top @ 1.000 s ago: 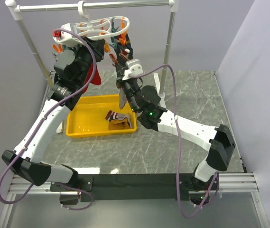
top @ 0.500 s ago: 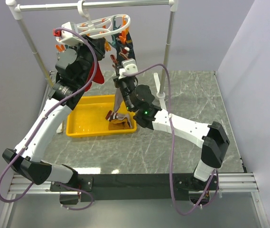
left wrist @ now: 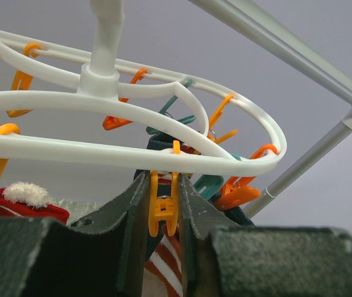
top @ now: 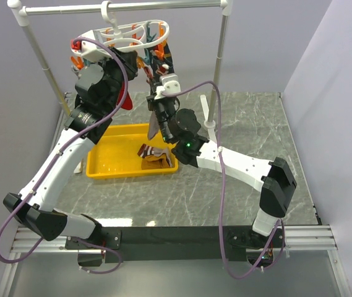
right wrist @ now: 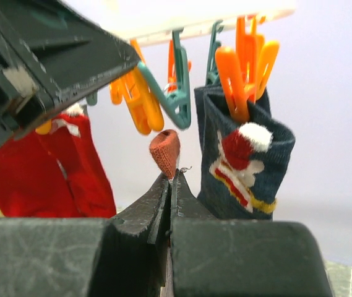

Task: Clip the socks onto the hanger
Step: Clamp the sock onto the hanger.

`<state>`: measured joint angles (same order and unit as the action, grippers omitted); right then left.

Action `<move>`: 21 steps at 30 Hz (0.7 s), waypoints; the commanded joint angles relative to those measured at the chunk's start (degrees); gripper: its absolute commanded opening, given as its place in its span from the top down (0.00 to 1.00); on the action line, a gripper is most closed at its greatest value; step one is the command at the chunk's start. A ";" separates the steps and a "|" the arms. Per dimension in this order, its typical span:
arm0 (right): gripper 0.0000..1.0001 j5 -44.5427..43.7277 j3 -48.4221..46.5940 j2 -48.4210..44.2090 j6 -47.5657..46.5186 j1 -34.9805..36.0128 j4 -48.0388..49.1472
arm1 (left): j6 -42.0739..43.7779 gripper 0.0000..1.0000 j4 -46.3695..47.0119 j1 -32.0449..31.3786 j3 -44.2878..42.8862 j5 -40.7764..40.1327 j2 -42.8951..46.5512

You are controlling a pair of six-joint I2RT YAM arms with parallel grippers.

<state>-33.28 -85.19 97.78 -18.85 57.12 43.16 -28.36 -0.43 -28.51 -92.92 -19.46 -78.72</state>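
The white oval hanger point(top: 132, 32) hangs from the rail by its hook, with orange and teal clothespins below it. In the left wrist view my left gripper point(left wrist: 162, 185) is shut on an orange clothespin point(left wrist: 163, 210) just under the hanger ring point(left wrist: 132, 154); a red-and-white striped sock point(left wrist: 163, 263) shows below. My right gripper point(right wrist: 171, 179) is shut on an orange-brown sock point(right wrist: 165, 151) and holds its edge up just below the pins. In the top view this sock point(top: 154, 127) dangles under the right gripper point(top: 161, 93). Red socks point(right wrist: 70, 167) and a dark patterned sock point(right wrist: 240, 161) hang clipped.
A yellow tray point(top: 104, 168) lies on the marble table under the hanger, with a brown striped sock point(top: 154, 154) in its right end. The white pole-and-rail stand point(top: 222, 55) frames the hanger. Both arms crowd the space below the ring.
My right gripper has moved a little left with the sock, closer under the pins. The hanger has swung slightly. My left gripper stays at the hanger.
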 commanded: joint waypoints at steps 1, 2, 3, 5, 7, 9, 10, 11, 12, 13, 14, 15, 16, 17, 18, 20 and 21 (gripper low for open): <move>1.00 -0.65 -3.05 1.10 0.92 0.36 3.78 | -0.82 0.74 1.39 -0.58 -3.23 -1.10 -0.21; 1.00 -0.56 -3.14 1.10 1.01 0.27 3.95 | -0.91 0.74 1.39 -0.67 -3.31 -1.36 -0.12; 1.00 -0.56 -3.23 1.19 1.10 0.36 4.13 | -0.91 0.74 1.48 -0.67 -3.23 -1.37 -0.12; 1.00 -0.04 -3.32 1.28 0.92 0.36 3.87 | -0.82 0.74 1.48 -0.76 -3.23 -1.45 -0.03; 1.00 0.14 -3.67 1.45 0.92 0.36 3.43 | -0.91 0.74 1.48 -0.84 -3.40 -1.37 -0.21; 1.00 0.32 -3.67 1.45 0.92 0.36 3.42 | -0.82 0.74 1.57 -0.84 -3.58 -1.28 -0.30; 1.00 0.41 -3.58 1.45 0.92 0.44 3.34 | -0.82 0.74 1.66 -0.93 -3.58 -1.37 -0.38; 1.00 0.32 -3.67 1.54 0.92 0.45 3.42 | -0.73 0.74 1.57 -0.84 -3.67 -1.37 -0.47; 1.00 0.23 -3.58 1.54 1.01 0.45 3.60 | -0.73 0.74 1.48 -1.02 -3.67 -1.45 -0.38; 1.00 0.23 -3.58 1.54 0.92 0.53 3.69 | -0.73 0.74 1.39 -1.02 -3.58 -1.45 -0.47; 1.00 0.14 -3.67 1.54 0.66 0.62 3.78 | -0.73 0.74 1.39 -1.11 -3.49 -1.45 -0.38; 1.00 0.06 -4.02 1.63 0.66 0.62 3.69 | -0.82 0.74 1.48 -1.19 -3.23 -1.45 -0.30; 1.00 -0.12 -4.20 1.80 0.57 0.53 3.69 | -0.82 0.74 1.48 -1.28 -3.14 -1.54 -0.03; 1.00 -0.38 -4.37 1.98 0.57 0.62 3.78 | -0.73 0.74 1.39 -1.28 -3.14 -1.63 -0.12; 1.00 -0.47 -4.55 2.07 0.48 0.62 3.78 | -0.65 0.74 1.48 -1.37 -3.23 -1.63 -0.12; 1.00 -0.65 -4.72 2.15 0.48 0.62 3.95 | -0.56 0.74 1.31 -1.37 -3.31 -1.81 0.05; 1.00 -0.74 -4.72 2.24 0.48 0.62 3.95 | -0.56 0.74 1.31 -1.46 -3.32 -1.89 0.06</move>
<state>-33.17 -86.61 99.83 -18.52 57.17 43.70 -28.73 -0.82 -29.50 -93.82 -20.69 -79.42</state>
